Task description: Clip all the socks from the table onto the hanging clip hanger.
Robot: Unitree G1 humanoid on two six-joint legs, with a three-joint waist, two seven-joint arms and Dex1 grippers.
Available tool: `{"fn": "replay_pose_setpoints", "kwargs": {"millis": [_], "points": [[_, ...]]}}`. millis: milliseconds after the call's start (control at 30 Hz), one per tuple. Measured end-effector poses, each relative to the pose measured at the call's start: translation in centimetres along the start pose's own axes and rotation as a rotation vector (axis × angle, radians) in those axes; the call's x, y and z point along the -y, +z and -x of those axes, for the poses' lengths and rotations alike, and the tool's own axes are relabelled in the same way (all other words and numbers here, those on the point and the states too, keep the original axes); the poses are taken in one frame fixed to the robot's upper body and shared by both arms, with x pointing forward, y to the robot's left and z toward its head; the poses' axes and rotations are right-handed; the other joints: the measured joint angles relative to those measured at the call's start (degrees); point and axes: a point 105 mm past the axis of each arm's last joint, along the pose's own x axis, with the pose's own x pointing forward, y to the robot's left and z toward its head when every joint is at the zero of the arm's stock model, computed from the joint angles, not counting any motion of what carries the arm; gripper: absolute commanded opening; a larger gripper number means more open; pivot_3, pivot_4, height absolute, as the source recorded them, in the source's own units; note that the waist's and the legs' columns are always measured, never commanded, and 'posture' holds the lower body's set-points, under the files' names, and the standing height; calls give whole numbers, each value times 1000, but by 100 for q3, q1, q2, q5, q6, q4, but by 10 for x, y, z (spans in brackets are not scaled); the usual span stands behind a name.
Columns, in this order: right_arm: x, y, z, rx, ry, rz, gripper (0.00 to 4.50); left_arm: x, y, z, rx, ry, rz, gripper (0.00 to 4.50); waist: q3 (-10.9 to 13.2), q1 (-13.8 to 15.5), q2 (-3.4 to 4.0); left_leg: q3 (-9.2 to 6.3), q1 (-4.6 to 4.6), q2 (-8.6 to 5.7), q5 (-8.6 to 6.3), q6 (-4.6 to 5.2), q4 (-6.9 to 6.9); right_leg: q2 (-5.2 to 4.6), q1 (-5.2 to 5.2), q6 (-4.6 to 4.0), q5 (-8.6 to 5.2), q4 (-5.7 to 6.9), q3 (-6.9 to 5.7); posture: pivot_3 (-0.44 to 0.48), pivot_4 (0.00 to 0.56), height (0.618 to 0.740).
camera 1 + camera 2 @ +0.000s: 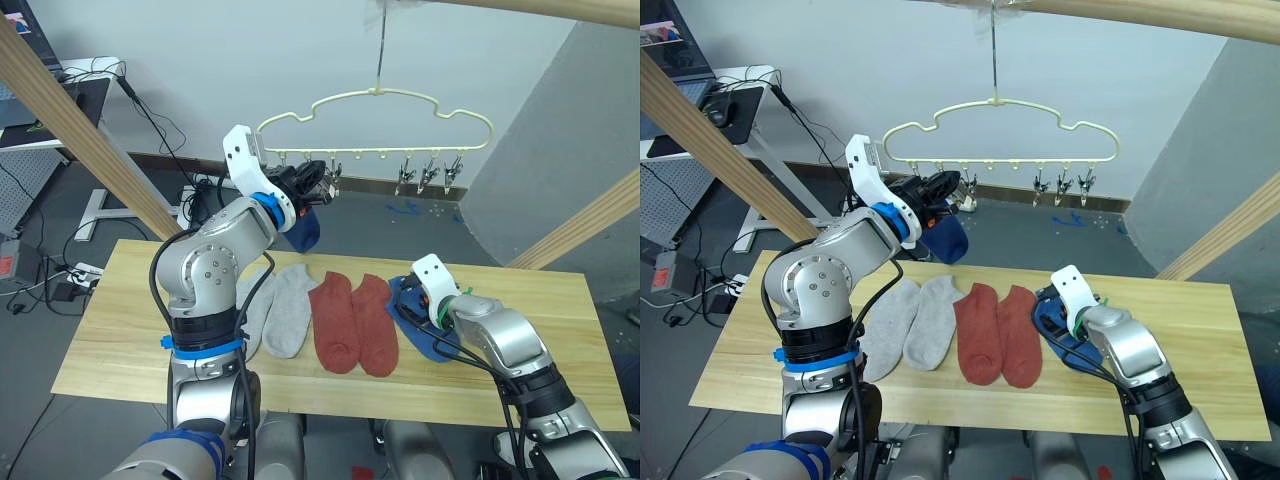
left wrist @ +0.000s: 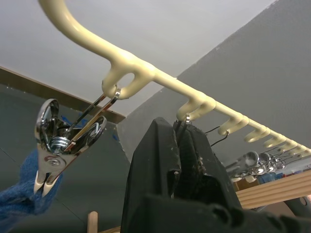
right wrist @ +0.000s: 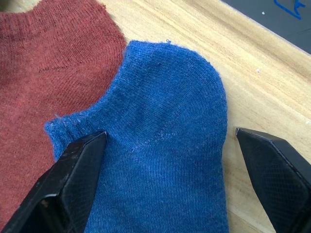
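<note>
Right pincer [image 3: 170, 179] is hovering fingers apart over a blue sock [image 3: 165, 160] at the tabletop's [image 1: 130, 340] 3 o'clock; left pincer [image 1: 318, 184], fingers together, is touching the clip hanger [image 1: 375, 97], a second blue sock [image 1: 303, 230] hanging beside it.

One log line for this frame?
left gripper: at clip hanger, blue sock clipped | right gripper: open over second blue sock on table

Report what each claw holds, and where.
Left claw pinches a metal clip below its loop; right claw, open astride the blue sock, holds nothing.
</note>
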Motion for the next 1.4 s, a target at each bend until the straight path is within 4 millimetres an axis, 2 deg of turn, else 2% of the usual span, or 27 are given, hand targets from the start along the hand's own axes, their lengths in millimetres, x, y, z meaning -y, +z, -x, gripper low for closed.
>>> {"fn": "replay_pose_setpoints", "kwargs": {"millis": [67,367,400,600,733,833,1033,1400], "points": [[1,0,0,6,-10,7,3534,0,0,0,0,1,0,0,0,1,0,1,0,0,0,0,0,0,0,2,-1,0,1,49,355,740],[5,-2,0,2,-34,15,291,-1,1,0,2,7,-2,0,0,0,0,1,0,0,0,0,0,0,0,4,-1,0,2,46,357,740],[5,-2,0,0,-33,14,41,-1,1,0,2,7,-3,0,0,0,0,1,0,0,0,0,0,0,0,4,-1,0,2,46,357,740],[3,-3,2,-9,0,3,41,0,2,2,4,1,1,0,1,0,0,1,0,0,-1,-1,-1,0,0,5,-2,-2,1,46,357,740],[-7,0,9,-15,89,-18,41,-3,5,5,13,-3,28,0,17,-2,0,0,0,1,-1,-1,-4,0,-1,5,-2,-2,1,43,356,740],[-15,17,23,53,168,-3,41,-2,7,7,14,-18,52,0,32,-3,2,1,-1,0,-1,-2,-4,0,-1,6,-2,-4,1,38,354,740],[-27,69,58,225,301,26,41,-2,8,10,3,-40,99,0,43,-1,4,-2,-3,1,-2,-2,-5,0,-2,6,-2,-4,-1,28,353,740],[-56,116,74,364,429,7,41,-1,10,11,2,-55,102,0,45,-2,5,-1,-26,1,6,-19,-6,-1,-28,-20,13,-5,-3,44,345,740]]}}
